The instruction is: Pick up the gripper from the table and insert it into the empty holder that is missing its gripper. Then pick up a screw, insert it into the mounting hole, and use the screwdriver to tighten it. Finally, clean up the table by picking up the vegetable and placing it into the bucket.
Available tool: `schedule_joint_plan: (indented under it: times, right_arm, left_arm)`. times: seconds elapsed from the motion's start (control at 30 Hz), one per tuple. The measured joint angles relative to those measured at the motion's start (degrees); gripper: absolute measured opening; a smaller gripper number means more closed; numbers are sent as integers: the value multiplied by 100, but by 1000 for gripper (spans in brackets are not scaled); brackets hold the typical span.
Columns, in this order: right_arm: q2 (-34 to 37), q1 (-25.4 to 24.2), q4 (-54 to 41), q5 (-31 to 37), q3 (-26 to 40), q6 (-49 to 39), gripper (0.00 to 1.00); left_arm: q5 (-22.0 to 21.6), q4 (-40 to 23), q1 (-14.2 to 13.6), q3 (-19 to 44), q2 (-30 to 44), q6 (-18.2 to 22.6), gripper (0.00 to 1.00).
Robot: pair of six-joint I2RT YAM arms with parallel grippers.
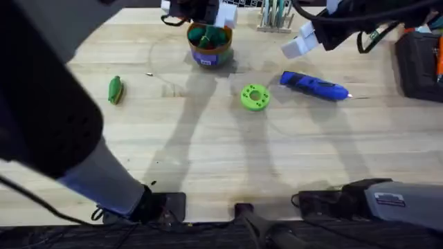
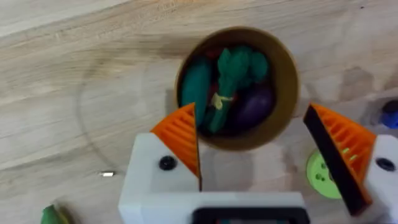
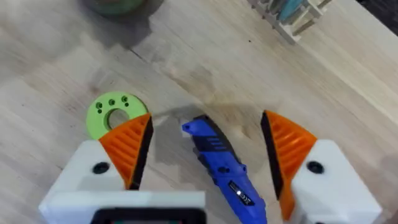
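Note:
The brown bucket (image 1: 220, 50) stands at the far middle with green and purple vegetables inside. My left gripper (image 2: 250, 107) hangs open right above the bucket (image 2: 287, 71), nothing between its orange fingers (image 2: 180, 137). A green vegetable (image 1: 115, 90) lies on the table at the left, and a small screw (image 1: 149, 73) lies near it. The blue screwdriver (image 1: 315, 86) lies right of centre, tip pointing right. My right gripper (image 3: 206, 117) hovers open over the screwdriver (image 3: 221, 165). Every white mount in view carries an orange finger. The loose gripper and an empty holder are out of view.
A flat green disc with holes (image 1: 255, 97) lies between bucket and screwdriver. A wooden rack (image 1: 277, 17) stands at the far edge. Dark equipment (image 1: 419, 66) sits at the right edge. The left arm (image 1: 48, 117) looms large over the left side.

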Motion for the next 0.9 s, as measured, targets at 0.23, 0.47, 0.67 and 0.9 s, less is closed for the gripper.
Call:
schedule_joint_plan:
  times: [0.23, 0.47, 0.67, 0.9]
  right_arm:
    - [0, 0, 0, 0, 0, 0, 992]
    - [0, 0, -2, 1, 0, 0, 992]
    - [0, 0, -2, 1, 0, -1, 992]
    - [0, 0, -2, -1, 0, 0, 992]
  left_arm:
    - [-308, -865, 33, 0, -1201, 4, 985]
    - [-393, -2345, 976, 2, -2233, 7, 985]
    - [-334, -2738, 2359, -252, -2494, 154, 985]
    - [-323, -2257, 3283, -1444, -2588, 482, 985]
